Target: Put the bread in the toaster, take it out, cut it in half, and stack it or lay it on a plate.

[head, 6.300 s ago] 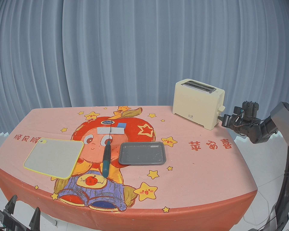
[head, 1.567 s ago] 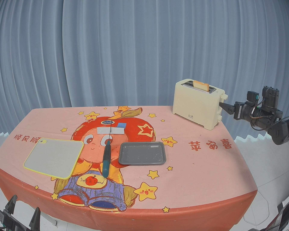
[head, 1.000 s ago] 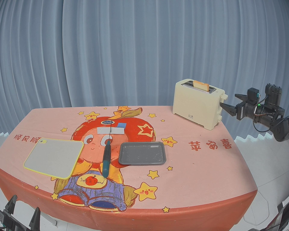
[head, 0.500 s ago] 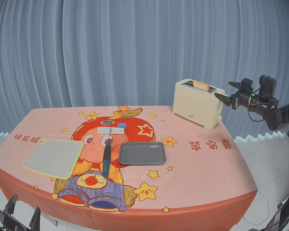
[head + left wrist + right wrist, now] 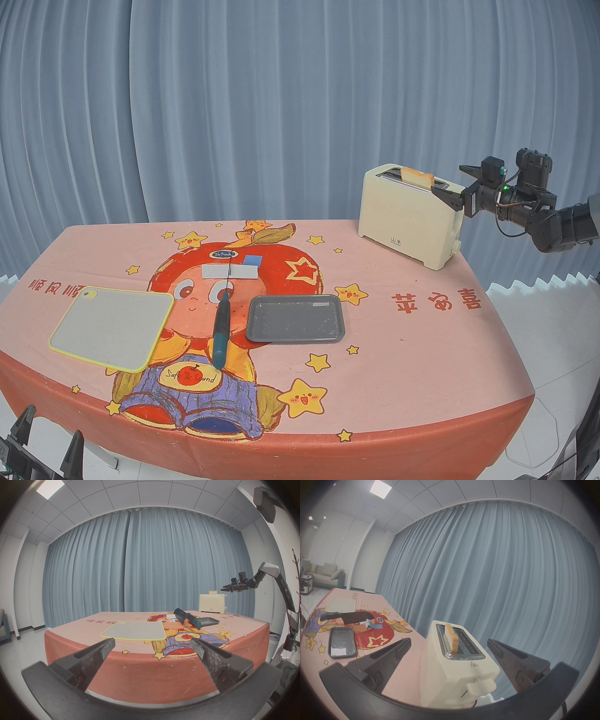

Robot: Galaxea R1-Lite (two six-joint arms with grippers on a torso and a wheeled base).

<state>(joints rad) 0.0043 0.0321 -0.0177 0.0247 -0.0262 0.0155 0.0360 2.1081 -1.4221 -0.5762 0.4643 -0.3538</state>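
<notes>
A cream toaster (image 5: 409, 214) stands at the table's far right, with a slice of toasted bread (image 5: 417, 177) sticking up out of its slot. My right gripper (image 5: 455, 183) hangs open just right of the toaster's top, level with the bread and apart from it. In the right wrist view the bread (image 5: 451, 638) rises from the toaster (image 5: 455, 667) between the spread fingers (image 5: 384, 660). A knife (image 5: 221, 322) with a teal handle lies beside the grey plate (image 5: 295, 319). The yellow-rimmed cutting board (image 5: 112, 326) lies at the left. My left gripper (image 5: 152, 650) is open, low in front of the table.
The table wears a pink cloth (image 5: 400, 350) with a cartoon print. A white strip and a blue tag (image 5: 230, 270) lie behind the knife. A grey-blue curtain (image 5: 281, 106) hangs behind the table. The table's right edge lies just under my right arm.
The bread has popped up in the toaster. My right gripper left the lever, opened, then rose and moved left to the toaster's top. The left arm has kept still.
</notes>
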